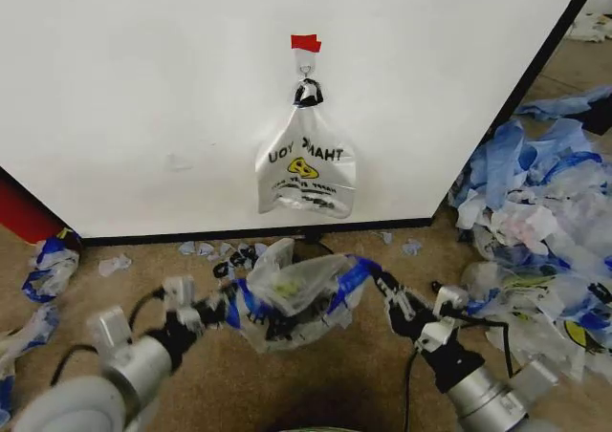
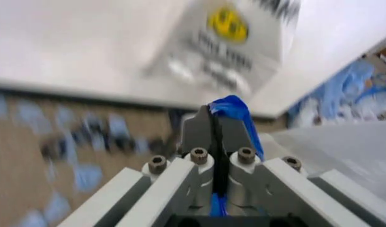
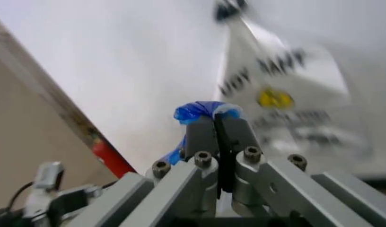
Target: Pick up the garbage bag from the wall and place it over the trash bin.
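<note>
Low, both the left gripper (image 1: 232,310) and right gripper (image 1: 380,284) pinch the garbage bag (image 1: 292,298) (blue handles) — trash bin mostly hidden beneath.

Colours, wall and floor.
Thin clear plastic bag (image 1: 292,296): blue handles, black print. White-clear hanging bag (image 1: 306,174): yellow smiley, black lettering, black top. Plain white wall panel (image 1: 143,97), black base strip, red tape patch (image 1: 306,43).

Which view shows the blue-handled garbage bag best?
The head view: the garbage bag hangs stretched between left gripper and right gripper. Each wrist view catches a pinched blue handle.
</note>
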`<state>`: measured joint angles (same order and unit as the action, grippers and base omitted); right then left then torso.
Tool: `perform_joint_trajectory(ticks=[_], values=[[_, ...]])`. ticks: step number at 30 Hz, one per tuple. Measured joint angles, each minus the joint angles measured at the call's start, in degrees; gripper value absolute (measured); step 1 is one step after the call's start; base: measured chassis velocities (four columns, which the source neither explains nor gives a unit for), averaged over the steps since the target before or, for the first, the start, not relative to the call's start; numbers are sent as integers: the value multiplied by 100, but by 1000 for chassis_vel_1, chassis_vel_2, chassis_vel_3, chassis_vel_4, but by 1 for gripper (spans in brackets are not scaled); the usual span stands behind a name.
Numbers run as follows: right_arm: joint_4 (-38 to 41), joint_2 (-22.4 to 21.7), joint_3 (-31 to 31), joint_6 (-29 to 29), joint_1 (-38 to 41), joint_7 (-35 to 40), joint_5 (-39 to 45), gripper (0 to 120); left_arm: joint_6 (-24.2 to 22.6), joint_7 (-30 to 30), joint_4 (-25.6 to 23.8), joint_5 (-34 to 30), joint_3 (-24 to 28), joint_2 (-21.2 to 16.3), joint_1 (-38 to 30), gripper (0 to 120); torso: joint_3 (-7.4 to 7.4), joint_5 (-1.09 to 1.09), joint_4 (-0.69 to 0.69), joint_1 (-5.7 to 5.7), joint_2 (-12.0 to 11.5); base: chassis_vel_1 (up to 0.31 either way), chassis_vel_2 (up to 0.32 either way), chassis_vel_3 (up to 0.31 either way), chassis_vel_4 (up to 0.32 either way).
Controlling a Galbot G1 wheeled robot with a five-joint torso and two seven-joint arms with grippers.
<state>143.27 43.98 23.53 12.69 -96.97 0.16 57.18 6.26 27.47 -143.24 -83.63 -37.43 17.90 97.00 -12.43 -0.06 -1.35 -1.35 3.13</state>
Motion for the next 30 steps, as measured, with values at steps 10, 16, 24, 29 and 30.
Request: perform_joint_trajectory(ticks=[10,16,24,29,30], values=[[-2,-126,401,140,-33,-872,334,0,174,28,-1,782,-603,-49,85,0,0,-1,0,0,0,0,0,0,0],[-3,-206,384,73,57,-764,505,0,297,-15,-1,920,-972,-277,91,0,0,2,-1,0,0,0,0,0,0],[-3,-513,474,-80,16,14,964,0,204,-151,0,1079,-787,-264,154,0,0,-1,0,0,0,0,0,0,0],[-3,-807,539,-134,32,239,1167,0,186,-198,0,1073,-760,-497,119,0,0,2,0,0,0,0,0,0,0],[-3,-904,538,-154,-9,271,1181,0,153,-198,-1,1067,-766,-542,144,0,0,2,-1,0,0,0,0,0,0]])
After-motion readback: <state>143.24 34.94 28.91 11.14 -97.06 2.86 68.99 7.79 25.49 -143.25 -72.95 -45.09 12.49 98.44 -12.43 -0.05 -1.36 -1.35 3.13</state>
